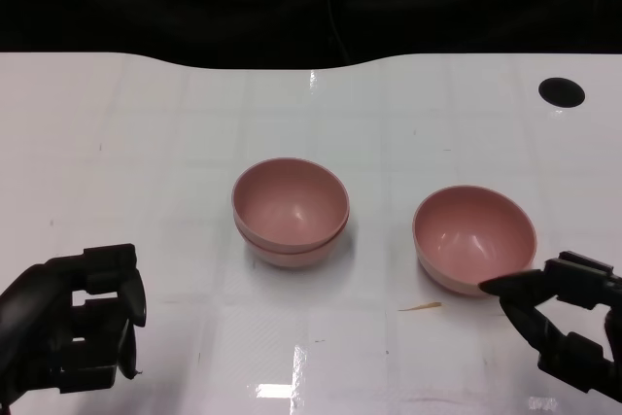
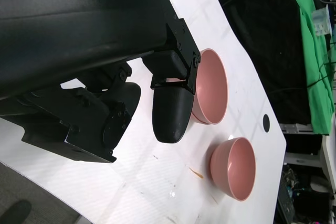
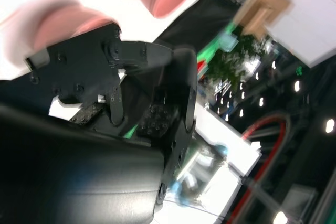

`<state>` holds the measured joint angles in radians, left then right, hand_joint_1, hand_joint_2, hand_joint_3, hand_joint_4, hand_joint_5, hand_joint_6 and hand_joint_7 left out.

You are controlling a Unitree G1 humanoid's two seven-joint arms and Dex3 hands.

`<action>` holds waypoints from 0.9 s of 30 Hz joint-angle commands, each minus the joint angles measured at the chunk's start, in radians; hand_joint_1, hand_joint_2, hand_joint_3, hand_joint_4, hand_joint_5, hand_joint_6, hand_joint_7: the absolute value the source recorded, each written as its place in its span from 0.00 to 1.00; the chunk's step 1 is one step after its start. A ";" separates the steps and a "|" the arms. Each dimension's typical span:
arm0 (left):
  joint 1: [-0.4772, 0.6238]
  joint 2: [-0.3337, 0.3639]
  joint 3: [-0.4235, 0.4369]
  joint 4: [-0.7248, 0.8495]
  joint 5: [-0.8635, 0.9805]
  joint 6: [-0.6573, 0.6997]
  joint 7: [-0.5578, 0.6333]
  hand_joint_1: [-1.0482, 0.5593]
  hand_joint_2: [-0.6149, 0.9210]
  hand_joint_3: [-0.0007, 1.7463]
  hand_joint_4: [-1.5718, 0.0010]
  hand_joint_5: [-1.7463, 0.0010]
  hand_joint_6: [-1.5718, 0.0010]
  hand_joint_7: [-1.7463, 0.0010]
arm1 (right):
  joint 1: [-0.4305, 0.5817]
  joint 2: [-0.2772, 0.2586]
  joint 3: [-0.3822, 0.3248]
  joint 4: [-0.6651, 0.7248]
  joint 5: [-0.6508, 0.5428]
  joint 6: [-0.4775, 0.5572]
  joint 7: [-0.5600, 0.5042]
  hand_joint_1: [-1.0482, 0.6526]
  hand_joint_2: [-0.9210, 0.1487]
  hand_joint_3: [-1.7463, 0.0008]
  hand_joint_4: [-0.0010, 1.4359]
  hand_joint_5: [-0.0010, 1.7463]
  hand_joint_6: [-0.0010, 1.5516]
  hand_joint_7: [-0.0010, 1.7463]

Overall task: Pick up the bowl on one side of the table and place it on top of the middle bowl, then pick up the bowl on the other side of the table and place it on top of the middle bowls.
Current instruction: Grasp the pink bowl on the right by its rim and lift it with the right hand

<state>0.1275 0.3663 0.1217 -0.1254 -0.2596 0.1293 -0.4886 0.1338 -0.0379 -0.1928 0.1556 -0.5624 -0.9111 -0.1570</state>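
Two pink bowls (image 1: 291,209) sit nested one in the other at the middle of the white table (image 1: 146,123); the left wrist view shows them too (image 2: 212,85). A single pink bowl (image 1: 473,236) stands to their right, also visible as the bowl (image 2: 236,167). My right hand (image 1: 564,323) is at that bowl's near right side, fingers apart, fingertips well above its rim, holding nothing. My left hand (image 1: 73,332) hovers low at the near left, empty, well away from the bowls. The right wrist view is blurred, with a pink bowl (image 3: 58,22) just beyond the right hand (image 3: 131,103).
A round black hole (image 1: 561,92) is in the table at the far right. A small tan sliver (image 1: 420,307) lies in front of the right bowl. Beyond the table's far edge it is dark. A green cloth (image 2: 315,51) hangs past the table.
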 commanded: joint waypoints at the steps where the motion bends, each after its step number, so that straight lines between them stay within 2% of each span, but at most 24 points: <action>1: -0.017 0.008 0.012 0.011 0.000 -0.001 0.001 0.80 0.79 0.77 0.46 0.00 0.53 0.00 | 0.010 -0.065 0.013 -0.078 -0.156 0.068 -0.062 0.35 0.00 0.91 0.51 0.21 0.55 0.01; 2: -0.018 0.006 0.014 0.010 0.000 0.001 0.005 0.80 0.80 0.76 0.46 0.00 0.53 0.00 | 0.027 -0.081 0.023 -0.136 -0.226 0.137 -0.039 0.35 0.00 0.92 0.50 0.19 0.53 0.01; 3: -0.017 0.000 0.016 0.005 0.000 0.004 0.014 0.81 0.80 0.76 0.45 0.00 0.53 0.00 | 0.044 -0.097 0.036 -0.197 -0.296 0.213 -0.003 0.28 0.00 0.90 0.45 0.12 0.44 0.00; 4: -0.017 -0.005 0.018 0.001 -0.001 0.006 0.022 0.82 0.80 0.76 0.45 0.00 0.53 0.00 | 0.056 -0.112 0.051 -0.245 -0.350 0.280 0.029 0.24 0.00 0.90 0.42 0.09 0.40 0.00; 9: -0.015 -0.044 0.044 -0.026 -0.077 0.075 0.038 0.81 0.83 0.75 0.43 0.00 0.53 0.00 | 0.063 -0.171 0.143 -0.342 -0.491 0.484 0.106 0.17 0.00 0.95 0.37 0.02 0.35 0.00; 18: -0.021 -0.063 0.070 -0.049 -0.188 0.186 0.024 0.78 0.87 0.75 0.40 0.00 0.54 0.00 | -0.045 -0.260 0.295 -0.334 -0.563 0.683 0.219 0.14 0.00 0.95 0.34 0.00 0.31 0.00; 27: -0.024 -0.073 0.061 -0.045 -0.179 0.184 0.035 0.77 0.85 0.76 0.39 0.00 0.52 0.00 | -0.189 -0.330 0.402 -0.201 -0.557 0.763 0.222 0.15 0.00 0.96 0.36 0.01 0.32 0.01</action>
<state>0.1043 0.2885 0.1758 -0.1705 -0.4385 0.3124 -0.4588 -0.0347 -0.3426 0.2020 -0.0665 -1.1312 -0.1577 0.0641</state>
